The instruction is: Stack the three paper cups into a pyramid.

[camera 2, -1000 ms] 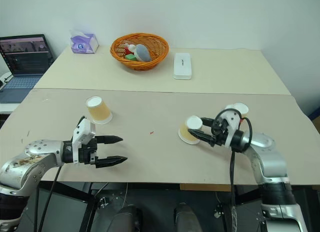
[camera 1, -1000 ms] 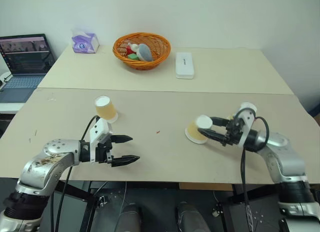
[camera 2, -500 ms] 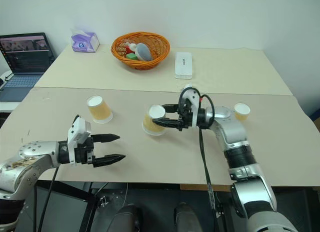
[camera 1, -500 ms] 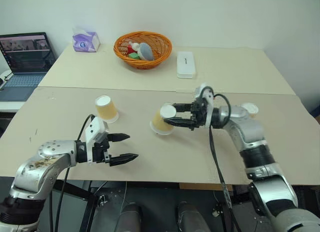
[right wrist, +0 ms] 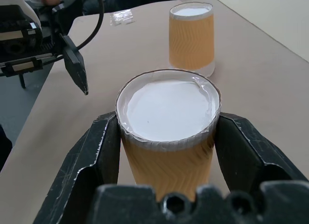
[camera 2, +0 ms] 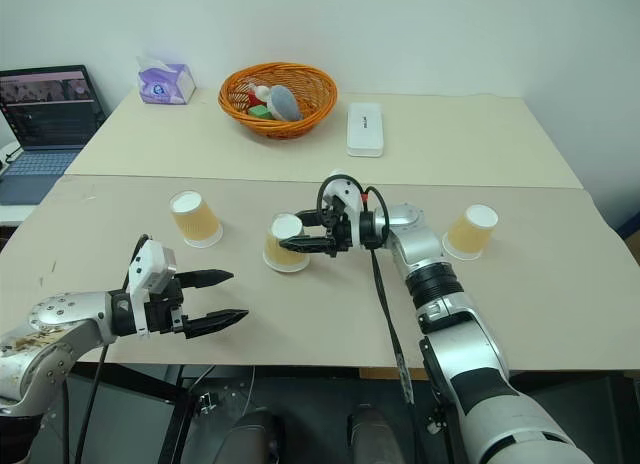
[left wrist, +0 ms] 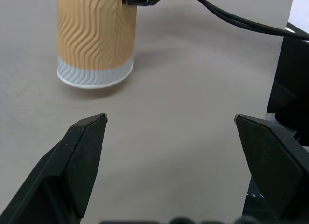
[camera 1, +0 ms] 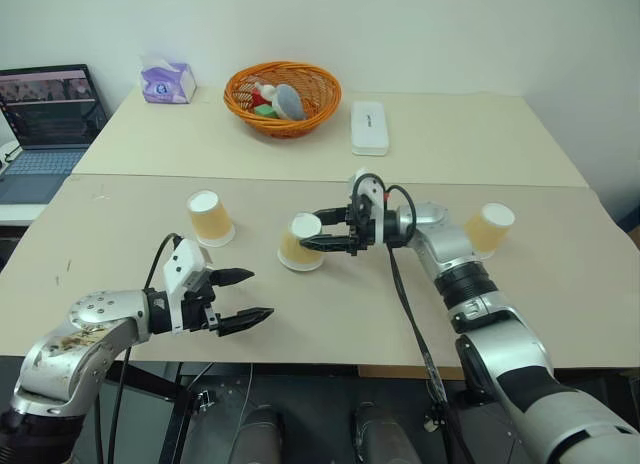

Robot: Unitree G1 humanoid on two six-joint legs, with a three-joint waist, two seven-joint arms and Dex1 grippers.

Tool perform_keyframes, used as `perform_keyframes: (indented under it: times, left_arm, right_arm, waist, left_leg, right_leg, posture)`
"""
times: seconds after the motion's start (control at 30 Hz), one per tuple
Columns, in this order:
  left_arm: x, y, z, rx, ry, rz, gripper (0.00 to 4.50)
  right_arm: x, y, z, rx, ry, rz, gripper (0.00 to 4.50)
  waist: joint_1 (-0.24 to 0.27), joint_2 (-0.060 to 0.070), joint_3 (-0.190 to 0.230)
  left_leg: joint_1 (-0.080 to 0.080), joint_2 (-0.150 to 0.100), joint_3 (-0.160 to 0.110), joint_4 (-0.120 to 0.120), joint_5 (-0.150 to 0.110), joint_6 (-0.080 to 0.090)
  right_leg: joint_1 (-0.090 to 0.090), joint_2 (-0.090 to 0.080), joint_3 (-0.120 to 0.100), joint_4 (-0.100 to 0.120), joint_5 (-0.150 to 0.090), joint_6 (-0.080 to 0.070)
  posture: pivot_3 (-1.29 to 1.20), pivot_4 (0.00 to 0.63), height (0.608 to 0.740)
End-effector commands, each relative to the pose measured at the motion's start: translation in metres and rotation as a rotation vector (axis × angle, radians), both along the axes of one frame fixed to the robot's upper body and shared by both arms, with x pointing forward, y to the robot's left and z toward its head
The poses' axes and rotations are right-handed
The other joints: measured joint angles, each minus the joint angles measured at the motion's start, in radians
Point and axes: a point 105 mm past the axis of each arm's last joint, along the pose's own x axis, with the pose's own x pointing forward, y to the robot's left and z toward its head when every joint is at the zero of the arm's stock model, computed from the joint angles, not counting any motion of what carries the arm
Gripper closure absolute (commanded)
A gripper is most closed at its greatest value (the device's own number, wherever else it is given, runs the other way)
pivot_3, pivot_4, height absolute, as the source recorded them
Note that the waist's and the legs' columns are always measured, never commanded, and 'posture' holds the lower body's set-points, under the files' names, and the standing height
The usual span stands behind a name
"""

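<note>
A: Risk first, then. The right gripper (camera 1: pixel 312 243) has its two black fingers clamped on the sides of the middle paper cup (camera 1: pixel 299 242), which sits upside down, white base up, between the other two.

B: Is it on the table (camera 1: pixel 330 314) or off it?

A: The rim looks to be resting on the table or just above it; I can't tell which. If the fingers squeeze harder, the thin wall could buckle, and a dented cup makes a poor base.

B: And the neighbour?

A: The left-hand cup (camera 1: pixel 210 218) stands inverted a little way off, apart from the held one. I'd judge that if the held cup is slid in too fast it could knock that one over, and if it is left too far away the top cup will have nothing to bridge.

B: The third?

A: The far-right cup (camera 1: pixel 487 230) stands well apart, inverted like the others.

B: The other claw?

A: The left gripper (camera 1: pixel 243 295) hovers near the front edge, spread wide, holding nothing. It could nudge a cup if it swings in.
</note>
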Motion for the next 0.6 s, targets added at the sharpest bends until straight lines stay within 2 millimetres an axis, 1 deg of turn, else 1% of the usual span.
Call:
perform_keyframes:
  times: [0.03, 0.1, 0.17, 0.2, 0.27, 0.37, 0.5, 0.6]
  left_arm:
    - [-0.003, -0.003, 0.009, -0.011, -0.038, -0.014, 0.0]
    - [-0.003, -0.004, 0.009, -0.014, -0.037, -0.013, 0.0]
    - [-0.002, -0.004, 0.009, -0.014, -0.038, -0.012, 0.0]
    - [-0.002, -0.004, 0.009, -0.015, -0.038, -0.013, 0.0]
    - [-0.002, -0.005, 0.009, -0.017, -0.038, -0.015, 0.0]
    - [-0.001, -0.006, 0.009, -0.019, -0.037, -0.017, 0.0]
    - [0.0, -0.006, 0.009, -0.022, -0.035, -0.02, 0.0]
    - [0.002, -0.006, 0.008, -0.024, -0.032, -0.029, 0.0]
  right_arm:
    - [0.0, 0.002, 0.01, 0.003, -0.051, 0.026, 1.87]
    - [0.001, 0.002, 0.009, 0.004, -0.052, 0.018, 1.87]
    - [0.002, 0.003, 0.009, 0.018, -0.044, 0.01, 0.9]
    - [0.003, 0.003, 0.009, 0.02, -0.042, 0.005, 0.76]
    - [0.006, 0.004, 0.009, 0.025, -0.044, -0.02, 0.02]
    - [0.012, 0.004, 0.011, 0.041, -0.029, -0.057, 0.02]
    - [0.017, -0.003, 0.024, 0.089, -0.015, -0.076, 0.02]
    - [0.017, -0.018, 0.039, 0.14, 0.033, -0.066, 0.02]
  waist:
    - [0.0, 0.0, 0.0]
    - [0.0, 0.0, 0.0]
    - [-0.001, 0.0, 0.0]
    - [-0.001, 0.0, 0.0]
    - [-0.002, 0.0, 0.0]
    - [-0.003, 0.0, 0.0]
    - [-0.003, 0.0, 0.0]
    - [-0.002, 0.0, 0.0]
  left_leg:
    - [-0.001, 0.0, 0.0, 0.0, 0.0, 0.0]
    - [-0.004, 0.0, 0.0, 0.0, 0.001, -0.001]
    - [-0.005, 0.0, 0.0, 0.0, 0.001, -0.001]
    - [-0.005, 0.0, 0.0, 0.0, 0.001, -0.001]
    - [-0.005, 0.0, 0.0, 0.0, 0.001, -0.001]
    - [-0.005, 0.0, 0.0, 0.0, 0.001, -0.001]
    - [-0.005, 0.0, 0.0, 0.0, 0.001, -0.002]
    - [-0.005, 0.0, 0.0, 0.0, 0.001, -0.002]
  right_leg:
    - [-0.001, 0.0, 0.0, 0.0, 0.0, 0.0]
    - [-0.005, 0.0, 0.0, 0.001, 0.0, 0.0]
    - [-0.006, 0.0, 0.0, 0.002, 0.0, 0.0]
    - [-0.006, 0.0, 0.0, 0.002, 0.0, 0.0]
    - [-0.006, 0.0, 0.0, 0.002, 0.0, 0.0]
    - [-0.006, 0.0, 0.0, 0.003, 0.0, 0.0]
    - [-0.006, 0.0, 0.0, 0.003, 0.0, 0.0]
    - [-0.006, 0.0, 0.0, 0.003, 0.0, 0.0]
  posture:
    - [0.0, 0.15, 0.675]
    - [0.0, 0.15, 0.675]
    - [0.0, 0.15, 0.675]
    - [0.0, 0.15, 0.675]
    - [0.0, 0.15, 0.675]
    - [0.0, 0.15, 0.675]
    - [0.0, 0.15, 0.675]
    - [0.0, 0.15, 0.675]
